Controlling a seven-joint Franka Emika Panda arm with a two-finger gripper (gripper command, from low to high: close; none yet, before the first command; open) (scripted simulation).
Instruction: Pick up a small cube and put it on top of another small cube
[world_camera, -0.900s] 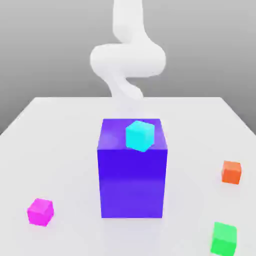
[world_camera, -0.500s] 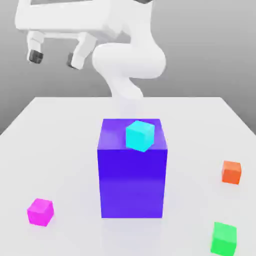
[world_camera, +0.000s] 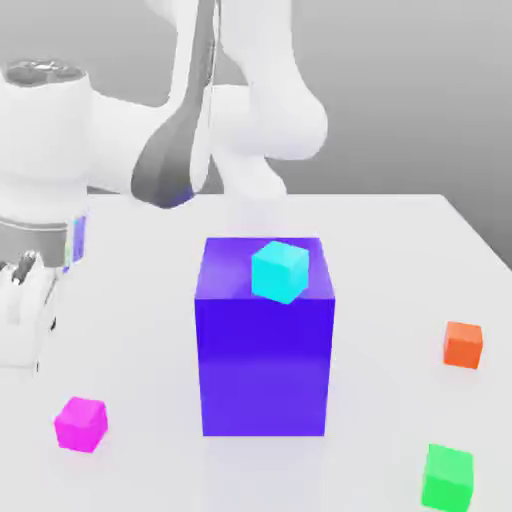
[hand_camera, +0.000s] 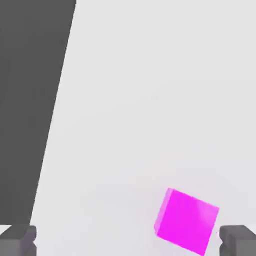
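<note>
Just now the gripper (hand_camera: 128, 240) hangs over the white table (world_camera: 400, 260) with its jaws spread wide and nothing between them. Below the jaws, lying on the table just inside one fingertip (hand_camera: 239, 239) and well apart from the other, sits the small magenta cube (hand_camera: 186, 220), untouched. In the middle of the exterior view stands the big blue-violet block (world_camera: 264, 360) with a cyan cube (world_camera: 279, 271) on top.

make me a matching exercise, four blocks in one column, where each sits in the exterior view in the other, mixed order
Things:
1. magenta cube
2. cyan cube
3. orange cube
4. green cube

Places:
a. on top of the big blue-violet block
b. on the table, near corner at the view's right
c. on the table, near the view's left edge
d. on the table at the view's right, farther back

Pairs: 1-c, 2-a, 3-d, 4-b
</note>
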